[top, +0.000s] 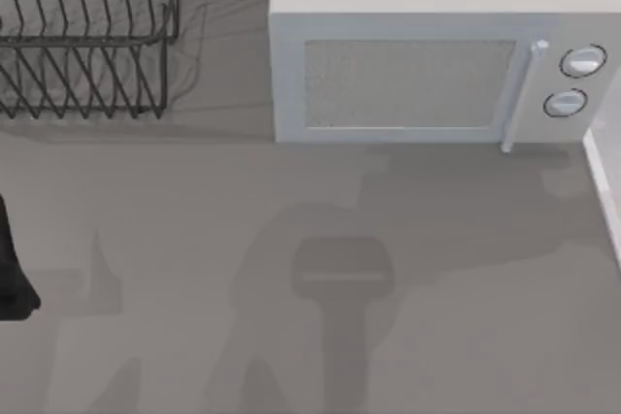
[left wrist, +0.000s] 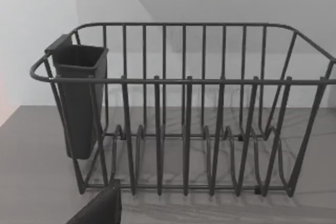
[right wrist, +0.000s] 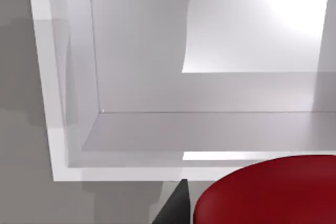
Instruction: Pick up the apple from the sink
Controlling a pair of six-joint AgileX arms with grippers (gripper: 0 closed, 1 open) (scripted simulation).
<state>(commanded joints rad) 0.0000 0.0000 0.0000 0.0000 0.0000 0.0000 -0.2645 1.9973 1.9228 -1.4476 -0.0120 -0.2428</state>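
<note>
1. Close beneath the right wrist camera, the small glossy bright-red rounded apple (right wrist: 273, 192) sits large in view, with one dark fingertip (right wrist: 176, 208) of the right gripper just beside it; behind them lies the pale white sink (right wrist: 58, 129) with its smooth basin walls.
2. Judging by how the apple rides next to that finger above the rim, it looks to be in the right gripper's hold and lifted clear of the basin, but I cannot tell how far the jaws stand apart or whether both touch the fruit.
3. At the top view's left edge, a dark part of the left arm (top: 12, 269) waits parked on the grey counter (top: 194, 239), its wrist camera facing the dark wire dish rack (left wrist: 184, 129) with a dark plastic cutlery cup (left wrist: 79, 98) hung on one end.
4. Further back stands a white boxy microwave (top: 408, 75) with two round knobs, well apart from the work.
</note>
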